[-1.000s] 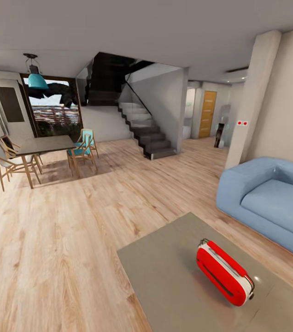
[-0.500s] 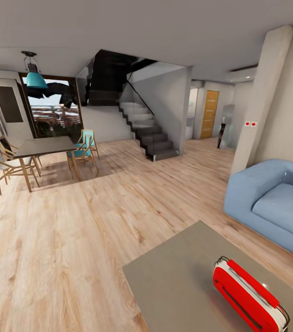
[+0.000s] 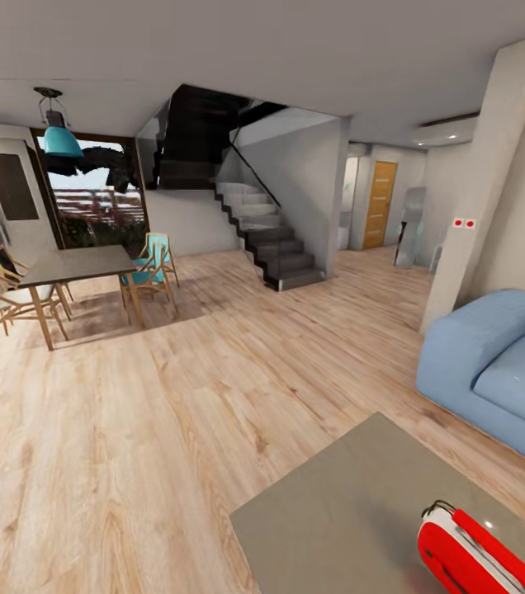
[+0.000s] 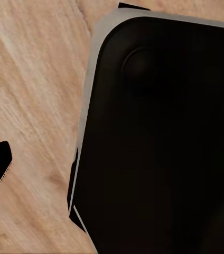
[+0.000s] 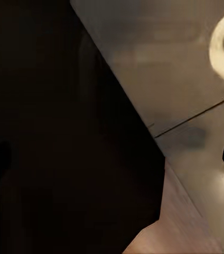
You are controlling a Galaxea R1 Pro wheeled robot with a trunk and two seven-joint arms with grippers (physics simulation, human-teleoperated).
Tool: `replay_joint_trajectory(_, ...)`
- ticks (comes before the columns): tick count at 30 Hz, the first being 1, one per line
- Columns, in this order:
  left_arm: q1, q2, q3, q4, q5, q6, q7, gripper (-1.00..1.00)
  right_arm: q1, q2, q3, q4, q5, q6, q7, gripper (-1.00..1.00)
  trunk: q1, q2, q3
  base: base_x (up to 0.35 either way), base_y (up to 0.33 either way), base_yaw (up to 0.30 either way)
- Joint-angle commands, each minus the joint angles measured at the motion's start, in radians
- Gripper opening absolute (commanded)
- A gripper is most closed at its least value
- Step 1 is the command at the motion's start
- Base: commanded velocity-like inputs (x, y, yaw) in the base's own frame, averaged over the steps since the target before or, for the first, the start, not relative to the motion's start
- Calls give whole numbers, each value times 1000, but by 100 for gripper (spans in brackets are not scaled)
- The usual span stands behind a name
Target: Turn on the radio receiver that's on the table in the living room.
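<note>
Currently the radio receiver [image 3: 477, 557] stands upright on the table [image 3: 337, 511], at the table's near right corner as the head camera sees it, partly cut by the frame edge. Only its handle end and part of its red-and-white body are visible.

Judgement: the step in hand is the approach. The head needs to turn back toward the radio so its whole face, and any switch, comes into view before an arm is extended.

Grippers: the left wrist view shows a dark body over wood floor [image 4: 27, 79]; the right wrist view shows a dark mass over the glossy tabletop [image 5: 170, 63]. Whether either pincer is apart or together cannot be told.

Beyond the table: blue sofa [image 3: 502, 363] straight behind the radio. Farther off, dining table [image 3: 81, 264] with chairs, then staircase [image 3: 267, 239].
</note>
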Motion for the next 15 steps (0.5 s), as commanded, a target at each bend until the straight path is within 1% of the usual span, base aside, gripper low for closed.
replay_joint_trajectory(1, 0, 0, 0, 0, 0, 0, 0, 100, 0, 0, 0, 0, 0, 0, 0, 100, 0, 0, 0, 319, 41, 0)
replay_joint_trajectory(2, 0, 0, 0, 0, 0, -1, 0, 100, 0, 0, 0, 0, 0, 0, 0, 100, 0, 0, 0, 320, 26, 0)
replay_joint_trajectory(4, 0, 0, 0, 0, 0, -1, 0, 100, 0, -1, 0, 0, 0, 0, 1, 100, 0, 0, 0, 116, 7, 0)
replay_joint_trajectory(9, 0, 0, 0, 0, 0, -1, 0, 100, 0, -1, 0, 0, 0, 0, 2, 100, 0, 0, 0, 30, 2, -26)
replay_joint_trajectory(11, 0, 0, 0, 0, 0, -1, 0, 100, 0, 0, 0, 0, 0, -1, 2, 100, 0, 0, 0, 6, 0, -176)
replay_joint_trajectory(15, 0, 0, 0, 0, 0, -1, 0, 100, 0, 0, 0, 0, 0, -1, 4, 100, 0, 0, 0, 2, 0, -249)
